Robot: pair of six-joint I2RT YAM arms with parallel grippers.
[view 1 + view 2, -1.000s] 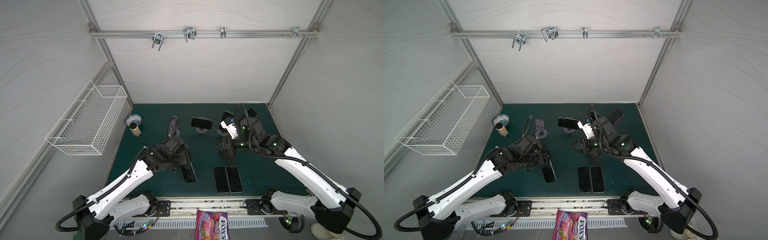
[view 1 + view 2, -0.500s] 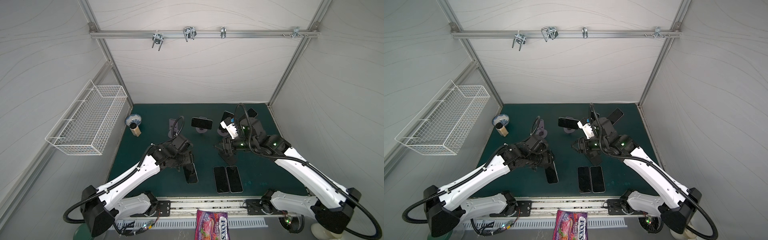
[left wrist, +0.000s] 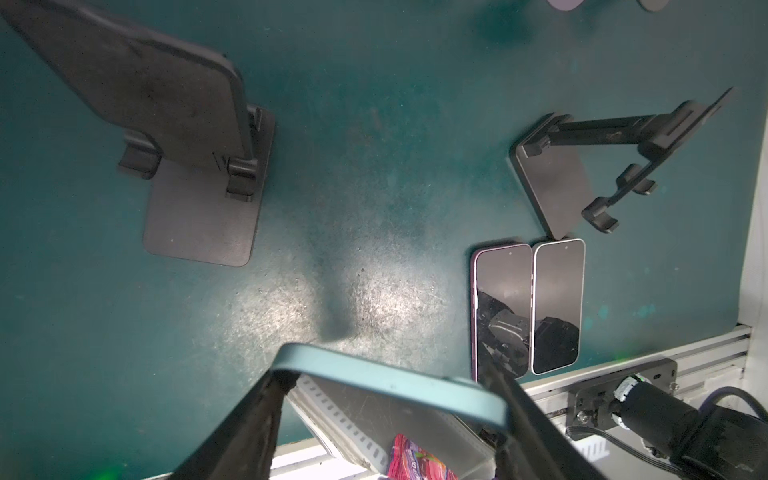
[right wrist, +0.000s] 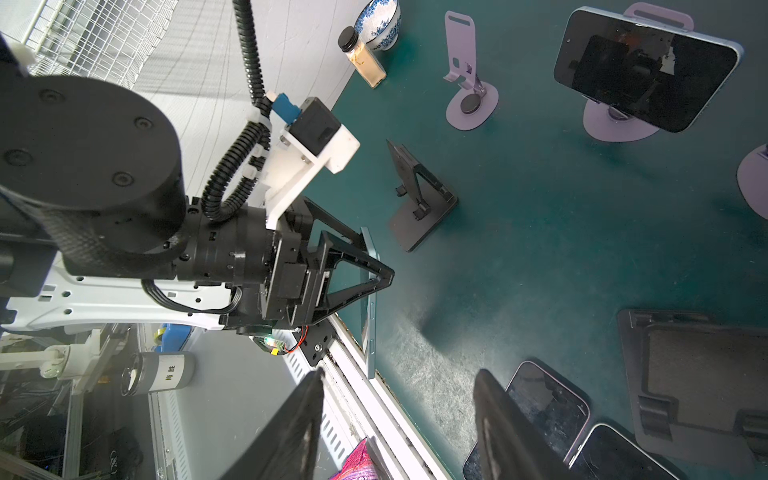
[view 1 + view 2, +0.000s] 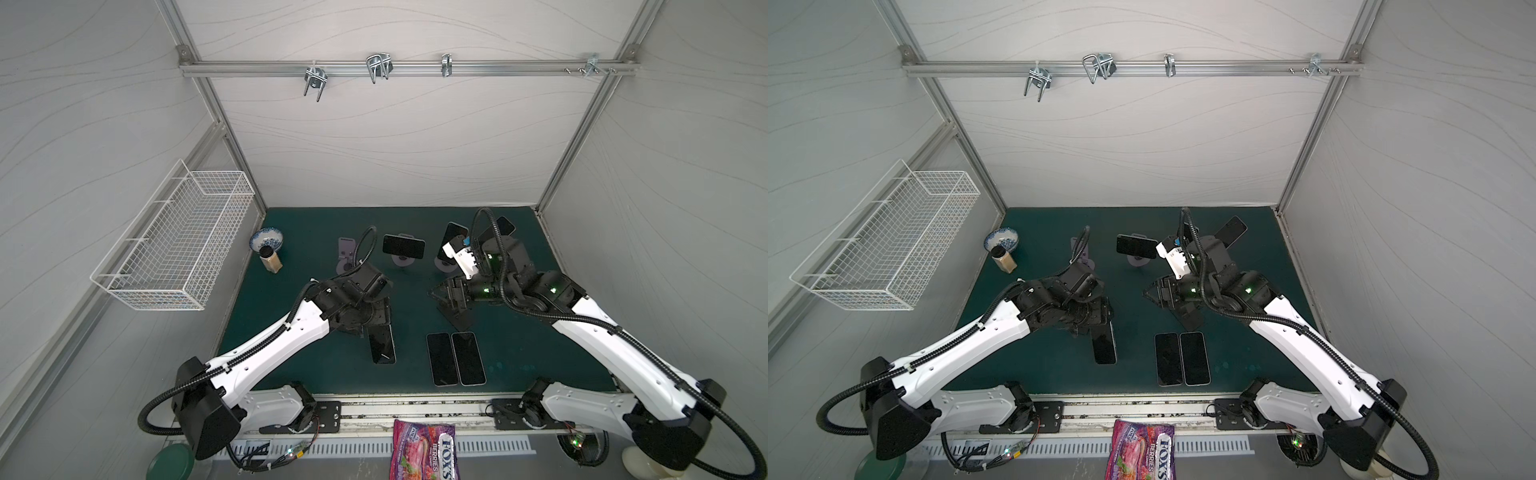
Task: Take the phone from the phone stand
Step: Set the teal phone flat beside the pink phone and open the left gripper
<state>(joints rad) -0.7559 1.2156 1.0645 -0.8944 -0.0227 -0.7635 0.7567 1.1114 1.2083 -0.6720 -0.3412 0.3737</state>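
Our left arm [image 5: 291, 336] has swung inward, yet the teal phone [image 5: 382, 345] hardly moved. The left gripper [image 3: 388, 386] clamps its long edges above the mat [image 5: 316, 232], clear of the black stand [image 3: 199, 216]. We judge only placing remains.

Your tabletop [image 3: 374, 137] reads as a matt green mat, scuffed and grainy where the light hits, and the black phone stand [image 3: 199, 216] on it is dull, slightly textured plastic. The phone [image 3: 390, 386] has a smooth satin teal frame, while the flat phones [image 5: 455, 357] at five o'clock show glossy, mirror-like glass. At ten o'clock the wire basket [image 5: 174, 249] looks like white-coated metal; at six o'clock the sweet bag [image 5: 424, 453] is shiny printed film.
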